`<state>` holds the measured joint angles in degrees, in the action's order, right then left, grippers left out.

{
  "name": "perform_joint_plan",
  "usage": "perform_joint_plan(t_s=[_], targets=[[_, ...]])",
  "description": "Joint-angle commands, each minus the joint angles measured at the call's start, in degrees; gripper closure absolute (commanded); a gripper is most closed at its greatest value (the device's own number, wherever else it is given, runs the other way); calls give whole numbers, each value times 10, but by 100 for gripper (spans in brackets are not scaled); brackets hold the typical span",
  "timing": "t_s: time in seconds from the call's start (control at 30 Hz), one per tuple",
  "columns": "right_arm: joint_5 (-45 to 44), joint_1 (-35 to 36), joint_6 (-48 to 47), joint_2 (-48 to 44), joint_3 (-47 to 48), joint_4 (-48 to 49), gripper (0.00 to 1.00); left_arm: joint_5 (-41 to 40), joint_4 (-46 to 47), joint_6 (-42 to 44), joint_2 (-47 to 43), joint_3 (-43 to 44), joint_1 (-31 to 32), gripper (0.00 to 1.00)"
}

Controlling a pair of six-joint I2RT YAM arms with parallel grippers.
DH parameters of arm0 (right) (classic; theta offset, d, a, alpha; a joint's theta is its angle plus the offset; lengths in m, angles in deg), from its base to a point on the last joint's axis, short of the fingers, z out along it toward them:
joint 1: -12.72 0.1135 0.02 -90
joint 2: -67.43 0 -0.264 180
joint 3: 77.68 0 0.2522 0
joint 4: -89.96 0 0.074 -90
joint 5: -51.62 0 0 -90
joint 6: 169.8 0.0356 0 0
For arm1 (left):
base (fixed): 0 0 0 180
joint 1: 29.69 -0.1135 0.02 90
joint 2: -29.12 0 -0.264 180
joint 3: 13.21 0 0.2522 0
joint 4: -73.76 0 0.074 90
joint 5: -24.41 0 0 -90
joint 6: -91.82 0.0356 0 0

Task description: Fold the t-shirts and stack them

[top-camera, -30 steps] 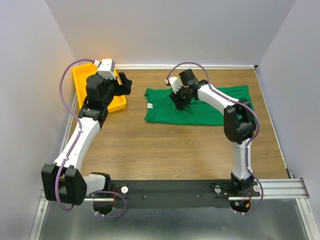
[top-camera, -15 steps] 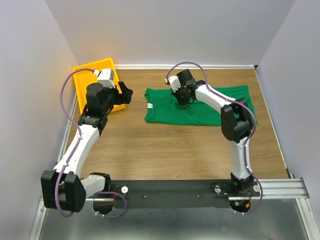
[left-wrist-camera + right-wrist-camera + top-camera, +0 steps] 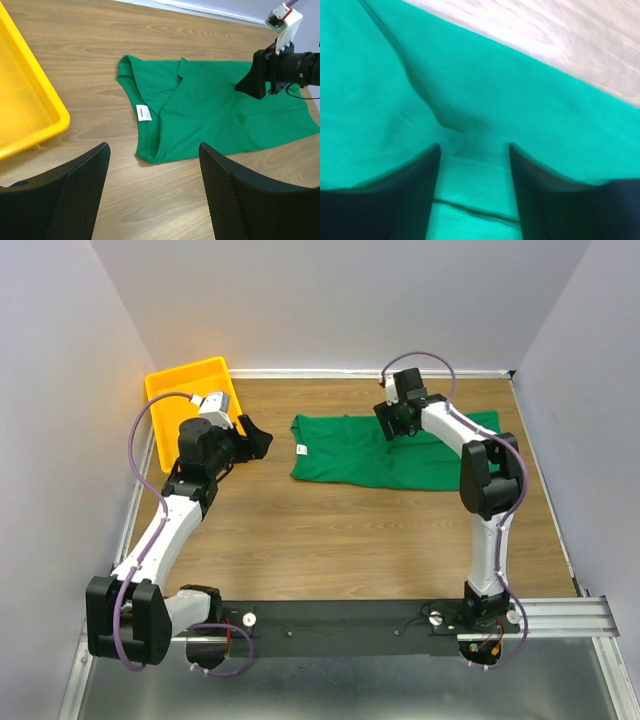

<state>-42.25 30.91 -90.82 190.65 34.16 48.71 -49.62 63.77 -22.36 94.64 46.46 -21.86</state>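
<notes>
We see plain pale walls (image 3: 340, 300) on three sides and a wood-grain table (image 3: 330, 530) between them, with a metal rail (image 3: 560, 612) along the near edge. The green t-shirt (image 3: 350, 455) lies flat on the far half of the table, from the centre out to the right. It's folded into a long band, collar end to the left. The yellow tray (image 3: 180, 380) sits in the far left corner, well apart from the shirt. The left gripper (image 3: 152, 150) hangs over bare wood between tray and shirt, fingers spread wide and holding nothing. The right gripper (image 3: 472, 147) is low over the shirt's middle, fingers apart with cloth showing in the gap, and we see no pinch. The white neck tag (image 3: 144, 112) faces up at the collar.
</notes>
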Motion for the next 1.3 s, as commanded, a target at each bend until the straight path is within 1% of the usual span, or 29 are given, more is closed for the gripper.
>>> perform_joint_plan(t_s=[0.0,0.03,0.1,0.13,0.23,0.27,0.33,0.37,0.43,0.6,0.67,0.8,0.83,0.9,0.93,0.97,1.03,1.1,1.13,1.23,1.27], targets=[[34,-13,32,-48,-39,9,16,33,37,-73,-7,-26,-5,21],[74,-14,28,-60,-48,9,0,50,42,-92,-2,-33,-5,23],[97,-15,26,-89,-70,9,0,74,53,-149,15,-48,-2,25],[112,-17,23,-97,-75,9,0,85,58,-161,29,-59,9,30],[155,-28,2,-133,-96,9,0,71,35,-197,44,-64,35,32],[211,-33,-25,-147,-103,9,0,50,27,-207,48,-63,59,33],[282,-41,-64,-185,-136,9,0,24,-3,-231,69,-52,86,33],[340,-43,-97,-198,-148,8,0,-2,-11,-255,87,-50,116,33],[373,-43,-108,-220,-174,8,0,-39,-22,-302,109,-44,139,33],[372,-43,-100,-240,-208,8,0,-90,-21,-389,184,-38,157,33],[372,-44,-96,-249,-216,9,0,-115,-17,-401,206,-21,158,33],[368,-45,-91,-271,-233,9,0,-153,-37,-431,289,35,161,35],[367,-45,-92,-274,-234,9,0,-186,-76,-437,303,68,164,36],[366,-47,-90,-284,-237,9,0,-205,-104,-438,344,101,170,36],[366,-50,-88,-286,-239,9,0,-219,-135,-448,355,129,173,36],[366,-52,-87,-289,-240,9,0,-235,-147,-449,366,140,176,39],[366,-55,-85,-298,-242,9,0,-247,-177,-447,391,167,178,40],[367,-61,-83,-305,-243,9,0,-262,-205,-439,407,188,178,45],[367,-62,-82,-305,-243,9,0,-262,-209,-439,410,192,178,45],[367,-68,-79,-313,-242,9,0,-288,-211,-409,400,201,178,68],[368,-69,-79,-315,-241,9,0,-295,-211,-385,395,207,177,77]])
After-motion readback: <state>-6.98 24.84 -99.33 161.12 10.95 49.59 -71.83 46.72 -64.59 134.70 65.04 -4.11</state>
